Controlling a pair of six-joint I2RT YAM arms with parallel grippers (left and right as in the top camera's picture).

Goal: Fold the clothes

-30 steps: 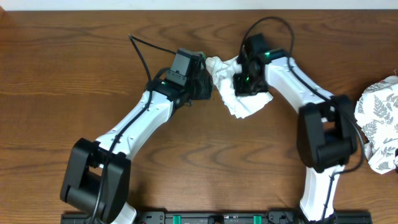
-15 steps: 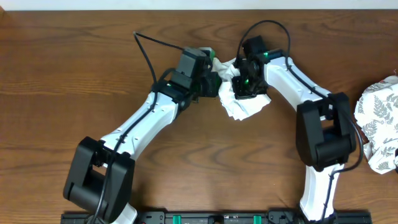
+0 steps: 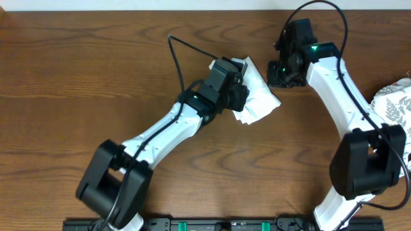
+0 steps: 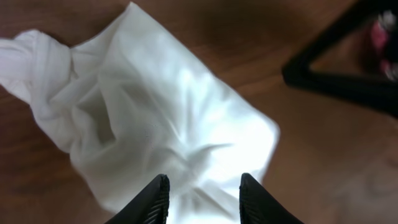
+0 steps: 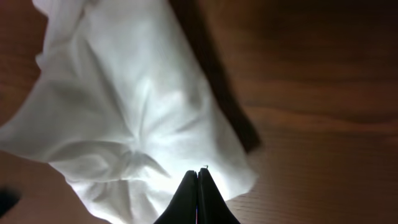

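- As we scan from the left edge, we first log the dark wood-grain table, which carries everything else.
- We see the left arm, white links with black joints. It rises from the lower left of the overhead view and slants up and right toward the table's middle. A thin black cable loops above its wrist.
- We find the left gripper at the left edge of the T-shirt. In its wrist view the two black fingers stand apart, with white fabric filling the gap. We cannot tell whether they pinch the fabric or only sit over it.
- We record the T-shirt as plain white and soft. It lies on the table a little right of centre, toward the far side, between the two grippers. It is gathered into a compact, creased bundle, roughly four-sided, with a twisted lump at one corner.
- We note the right gripper closed, its fingers pressed together tip to tip. From overhead it sits just beside the shirt's far right corner.
- We see the right arm come up from the lower right and bend up and left.
- We log a fern-printed cloth, white with grey leaves. It is crumpled at the right table edge, well apart from the T-shirt.
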